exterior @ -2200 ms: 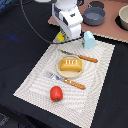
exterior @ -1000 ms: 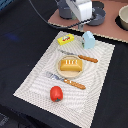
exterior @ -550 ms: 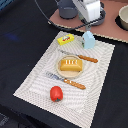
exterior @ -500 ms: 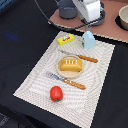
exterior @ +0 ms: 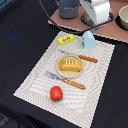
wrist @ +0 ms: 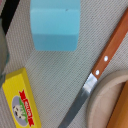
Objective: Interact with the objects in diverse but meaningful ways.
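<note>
The white arm and its gripper (exterior: 96, 15) hang high at the back, above and behind the pale blue carton (exterior: 88, 39); its fingers do not show clearly. The yellow butter packet (exterior: 65, 39) lies beside the carton on the striped mat (exterior: 35, 85). An orange-yellow bread loaf (exterior: 70, 64) sits on the round tan plate (exterior: 60, 71). The red tomato (exterior: 56, 93) rests near the mat's front. The wrist view looks down on the carton (wrist: 55, 25), the butter packet (wrist: 20, 102) and the plate (wrist: 102, 102). No frying pan is clearly visible.
A wooden-handled knife (exterior: 82, 57) (wrist: 107, 55) lies behind the plate and a wooden-handled fork (exterior: 67, 81) lies in front of it. A dark grey pot (exterior: 67, 7) and a bowl (exterior: 122, 17) stand on a brown board (exterior: 107, 32) at the back.
The arm has risen from above the butter packet and moved back and toward the exterior view's right. The gripper has let go of the butter packet, which lies on the mat; the other things have stayed put.
</note>
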